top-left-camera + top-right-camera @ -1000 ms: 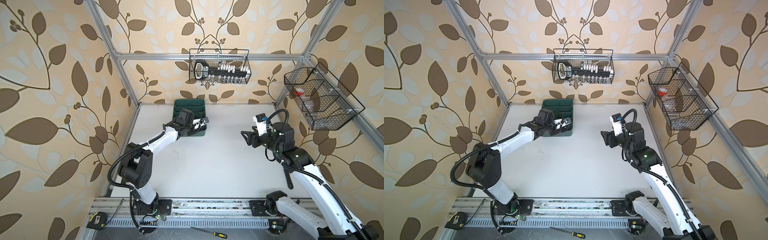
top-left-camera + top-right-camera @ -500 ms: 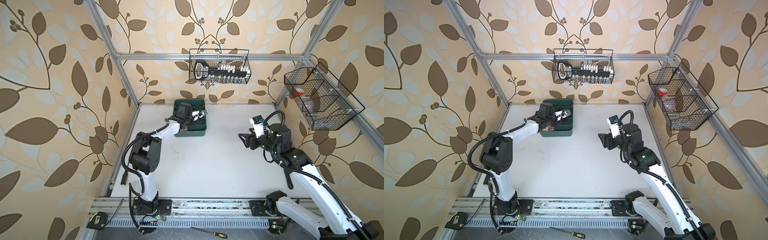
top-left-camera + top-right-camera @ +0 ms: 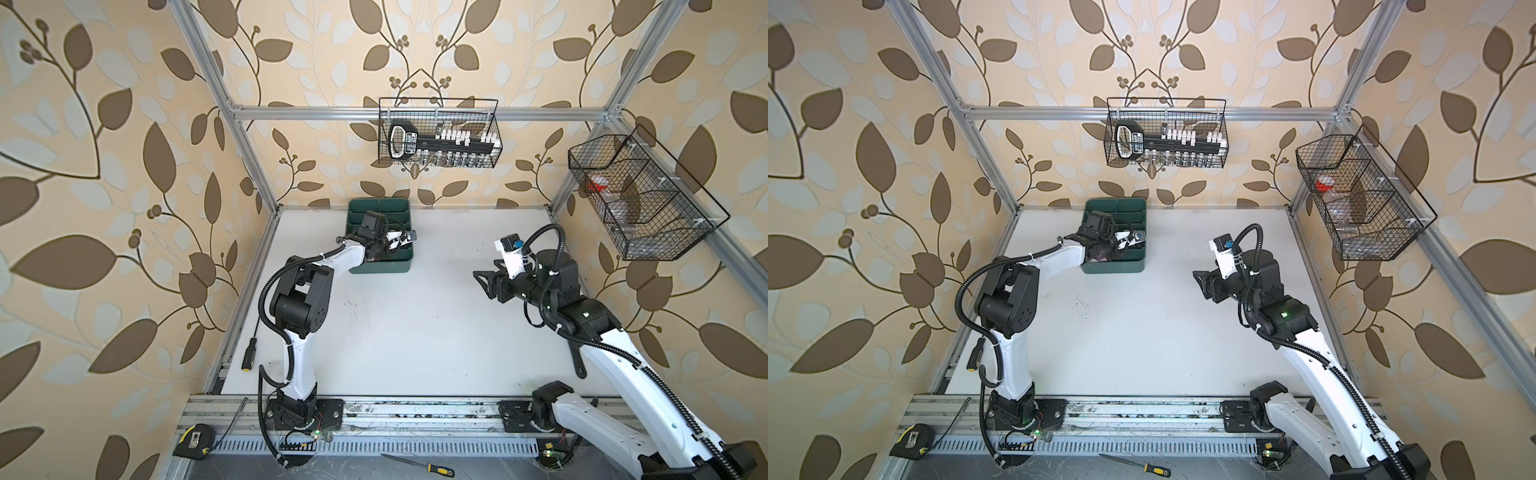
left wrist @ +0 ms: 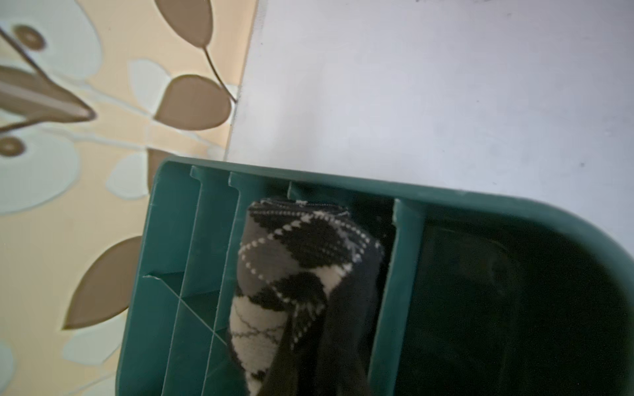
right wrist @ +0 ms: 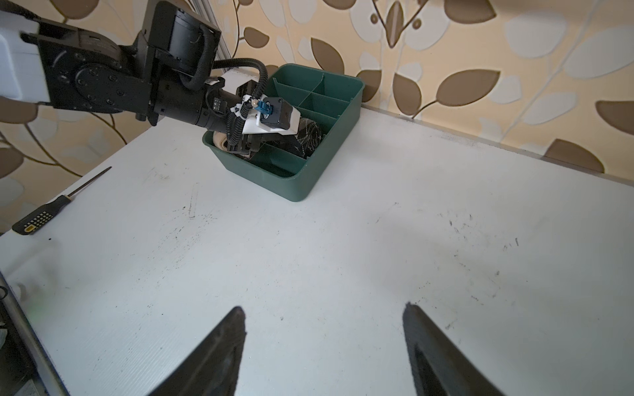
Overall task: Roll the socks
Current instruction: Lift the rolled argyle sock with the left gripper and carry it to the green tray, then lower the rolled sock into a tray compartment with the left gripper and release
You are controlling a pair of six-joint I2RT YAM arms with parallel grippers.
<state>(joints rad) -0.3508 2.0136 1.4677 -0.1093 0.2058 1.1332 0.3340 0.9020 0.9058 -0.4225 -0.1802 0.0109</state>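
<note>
Left pincer (image 5: 248, 147) deeper — sock (image 4: 302, 260) in grip

The left arm reaches to the far left with its elbow raised and wrist tipped down, the left gripper (image 5: 247, 148) low with jaws closed, while the right arm extends from the near right, the right gripper (image 5: 324, 307) hovering above the tabletop (image 5: 343, 240), jaws wide apart and pointing left.

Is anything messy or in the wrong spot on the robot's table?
Yes, a little. A black screwdriver lies loose at the left edge of the table, and a yellow-handled screwdriver lies in front of the rail. Neither belongs to sock rolling. The argyle sock is rolled, in the green bin.
</note>
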